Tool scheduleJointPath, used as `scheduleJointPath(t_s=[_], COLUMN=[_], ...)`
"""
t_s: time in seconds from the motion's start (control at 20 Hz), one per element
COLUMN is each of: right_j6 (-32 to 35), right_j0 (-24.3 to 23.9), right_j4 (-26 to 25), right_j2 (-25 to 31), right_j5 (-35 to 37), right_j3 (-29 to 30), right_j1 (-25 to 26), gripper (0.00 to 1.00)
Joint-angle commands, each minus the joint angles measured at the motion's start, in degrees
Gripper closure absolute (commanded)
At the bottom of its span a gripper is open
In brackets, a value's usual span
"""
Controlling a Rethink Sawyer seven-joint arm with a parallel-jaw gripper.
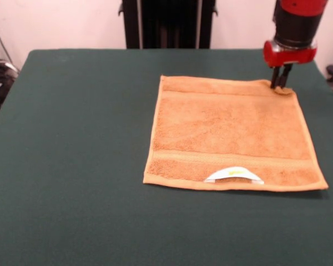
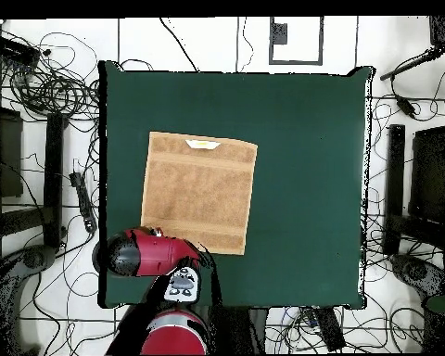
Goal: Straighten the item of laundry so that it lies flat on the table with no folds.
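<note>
The orange-tan towel (image 1: 233, 136) lies spread out and nearly flat on the dark green table (image 1: 72, 138), right of centre in the front view. Its white label loop (image 1: 233, 175) is at the near edge. My gripper (image 1: 281, 86) stands upright at the towel's far right corner, fingers close together on the slightly raised corner. In the overhead view the towel (image 2: 200, 192) lies left of the table's (image 2: 310, 139) centre, and the red arm (image 2: 143, 255) covers its lower left corner and hides the gripper.
The black pedestal (image 1: 169, 22) stands at the table's far side. Cables (image 2: 50, 83) and dark stands (image 2: 421, 185) lie on the floor round the table. The gripper is near the table's far right corner (image 1: 316, 61).
</note>
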Motion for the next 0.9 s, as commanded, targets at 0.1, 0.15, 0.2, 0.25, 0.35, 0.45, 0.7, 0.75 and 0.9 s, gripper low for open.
scheduleJointPath(t_s=[0.1, 0.15, 0.2, 0.25, 0.35, 0.45, 0.7, 0.75, 0.9], right_j6=[16.14, 16.18, 16.29, 16.36, 16.67, 17.00, 17.29, 17.03, 17.39], right_j0=[1.04, 1.12, 1.21, 1.28, 1.54, 1.73, 1.85, 1.75, 2.26], right_j4=[3.43, 3.42, 3.50, 3.55, 3.82, 4.24, 4.76, 4.85, 5.24], right_j2=[5.64, 5.55, 5.56, 5.55, 5.62, 5.79, 6.50, 6.42, 6.57], right_j5=[-2.82, -2.58, -2.35, -2.10, -1.48, -0.74, -0.54, -0.30, -0.25], right_j3=[3.56, 3.85, 4.06, 4.27, 4.76, 5.41, 7.27, 6.86, 7.82], right_j1=[3.40, 2.96, 2.65, 2.40, 1.73, 0.80, -0.95, -0.73, -1.74], gripper=[1.00, 1.00, 1.00, 1.00, 1.00, 1.00, 1.00, 1.00, 1.00])
